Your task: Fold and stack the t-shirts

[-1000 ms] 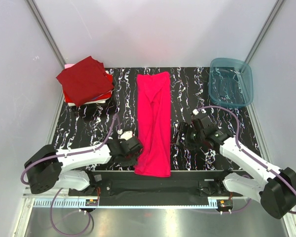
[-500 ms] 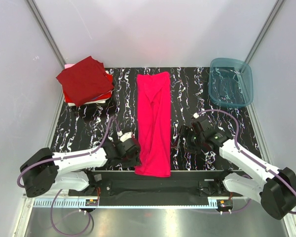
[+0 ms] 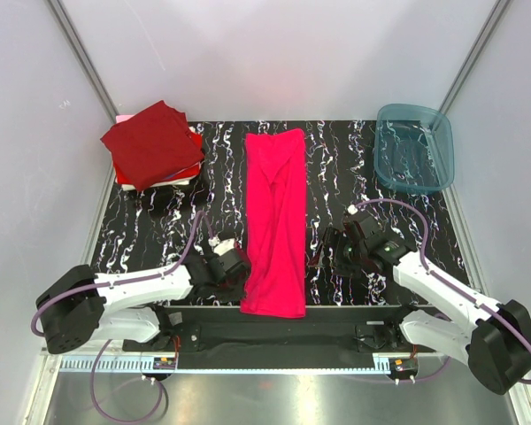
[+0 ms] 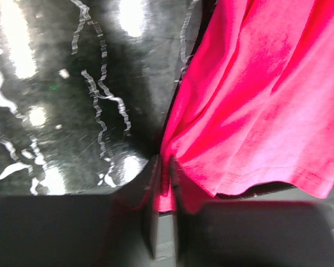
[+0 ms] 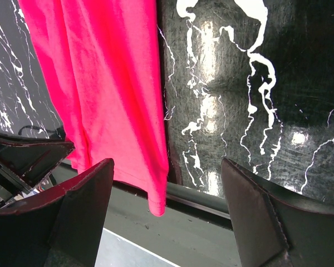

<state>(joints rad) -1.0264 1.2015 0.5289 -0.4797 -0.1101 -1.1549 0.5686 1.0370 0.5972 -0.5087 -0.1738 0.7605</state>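
Note:
A magenta-pink t-shirt (image 3: 274, 221) lies folded into a long strip down the middle of the black marbled table (image 3: 336, 168), its hem hanging over the near edge. My left gripper (image 3: 237, 268) sits at the strip's near left corner. In the left wrist view its jaws (image 4: 164, 167) are nearly together, with a fold of the pink cloth (image 4: 256, 111) pinched between them. My right gripper (image 3: 325, 252) stands open just right of the strip. In the right wrist view the pink hem corner (image 5: 100, 83) hangs between its spread fingers (image 5: 167, 161). A stack of folded t-shirts (image 3: 155, 146), dark maroon on top, rests at the back left.
A teal translucent bin (image 3: 413, 148) stands at the back right corner. A black rail (image 3: 283, 332) runs along the near table edge below the hanging hem. White walls enclose the table on three sides.
My left gripper has closed onto the shirt's near left edge. The right gripper has crept slightly toward the near edge, still open.

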